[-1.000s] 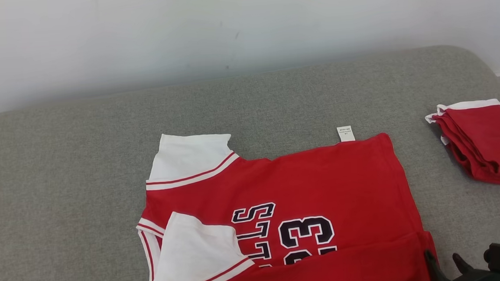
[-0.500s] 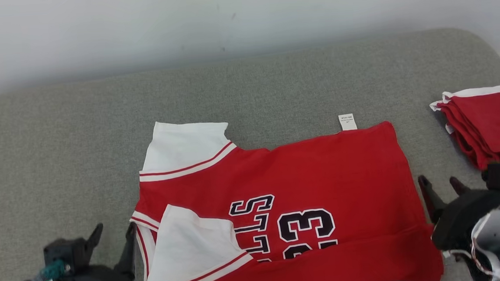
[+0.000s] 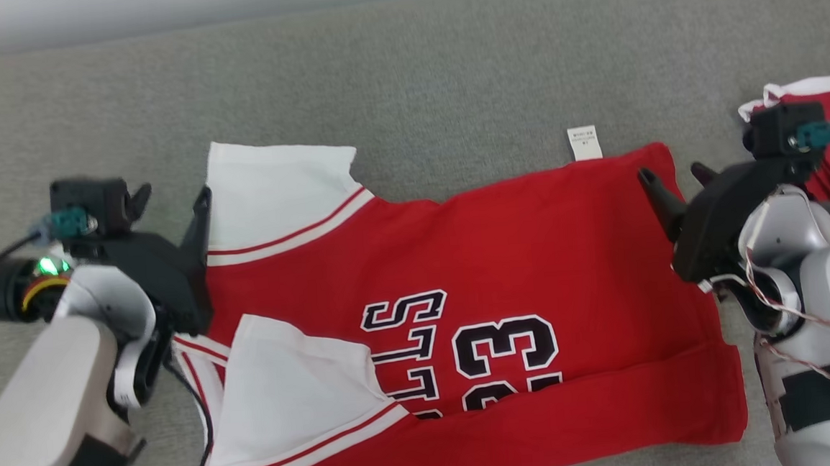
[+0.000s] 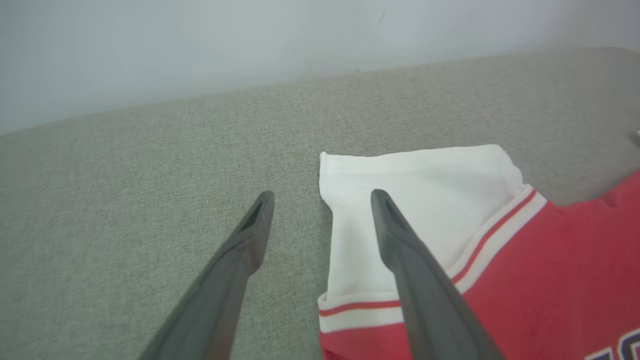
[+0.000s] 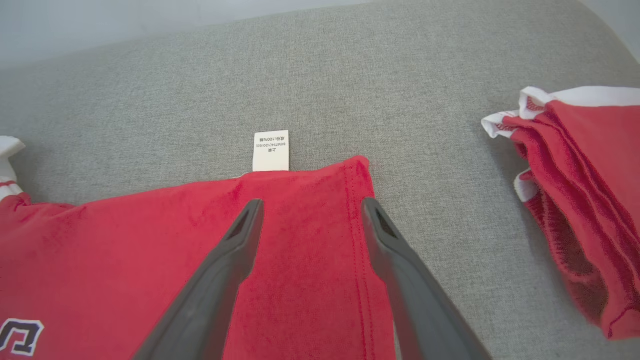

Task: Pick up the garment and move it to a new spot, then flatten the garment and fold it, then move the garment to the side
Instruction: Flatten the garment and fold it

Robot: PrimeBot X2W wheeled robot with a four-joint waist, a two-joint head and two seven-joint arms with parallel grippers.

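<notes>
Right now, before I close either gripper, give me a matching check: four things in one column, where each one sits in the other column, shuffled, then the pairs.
1 left gripper
2 right gripper
3 care label
4 folded red garment

A over the far right corner of the jersey
B apart from the jersey, to its right
C at the outer edge of the white sleeve
D sticking out past the jersey's far edge

Pairs: 1-C, 2-A, 3-D, 4-B.

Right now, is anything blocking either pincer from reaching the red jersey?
Nothing visible does. The open left pincer is at the edge of the white sleeve, the open right pincer over a corner of the jersey. The folded red pile lies apart, rightward.
</notes>
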